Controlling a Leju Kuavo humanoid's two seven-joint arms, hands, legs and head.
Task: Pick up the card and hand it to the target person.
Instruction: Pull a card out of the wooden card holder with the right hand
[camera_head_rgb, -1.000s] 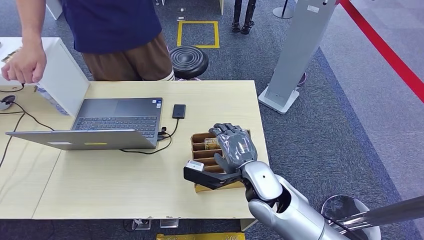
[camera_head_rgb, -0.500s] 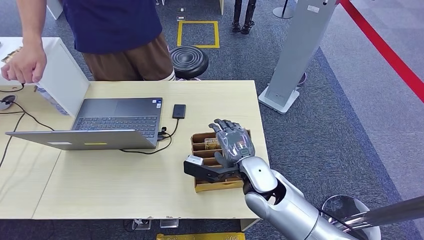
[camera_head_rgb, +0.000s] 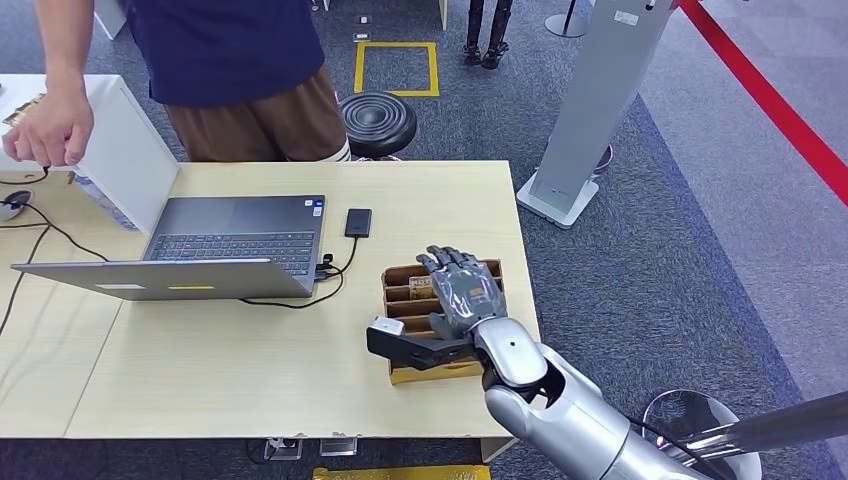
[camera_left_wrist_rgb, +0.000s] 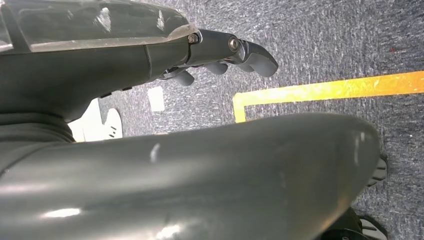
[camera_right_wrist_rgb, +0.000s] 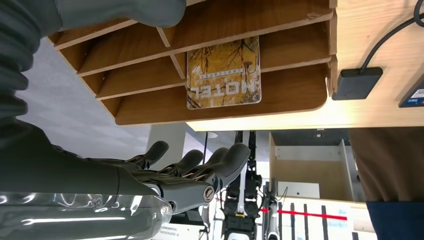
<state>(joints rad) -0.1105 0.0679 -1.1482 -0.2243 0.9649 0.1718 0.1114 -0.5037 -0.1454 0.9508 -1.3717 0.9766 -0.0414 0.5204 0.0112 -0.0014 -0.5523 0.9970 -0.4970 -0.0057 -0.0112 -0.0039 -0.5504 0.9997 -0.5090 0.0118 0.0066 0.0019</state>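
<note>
From the head view, the right hand (camera_head_rgb: 462, 296) hovers over a wooden card rack (camera_head_rgb: 405, 282) near the right edge of the tabletop (camera_head_rgb: 250, 370). Its fingers (camera_head_rgb: 447, 263) are stretched forward and spread apart, with the thumb (camera_head_rgb: 400, 343) jutting out toward the laptop (camera_head_rgb: 215, 250); nothing is held. The hand covers most of the rack, so only a sliver of the card (camera_head_rgb: 428, 287) peeks out from under the fingers in one of the slots. A small black box (camera_head_rgb: 358, 222) lies beside the laptop with a cable running from it. A person (camera_head_rgb: 230, 70) stands at the far side of the tabletop, one hand (camera_head_rgb: 45, 128) at an open white box (camera_head_rgb: 125, 150). A black stool (camera_head_rgb: 378, 122) and a grey stand (camera_head_rgb: 590, 110) are on the carpet beyond.

The right wrist view brings out what the head view hides: the rack's thin dividers form several slots, and the card (camera_right_wrist_rgb: 224, 72), printed in yellow leaves with the word MOTEL, leans in one of them, the slots on either side seemingly bare. The hand's fingers (camera_right_wrist_rgb: 200, 167) are apart from the card and not touching it.

The left wrist view looks down at grey carpet with a yellow tape line (camera_left_wrist_rgb: 330, 90). The left hand (camera_left_wrist_rgb: 220, 52) has its fingers open and nearly straight, with nothing in them.
</note>
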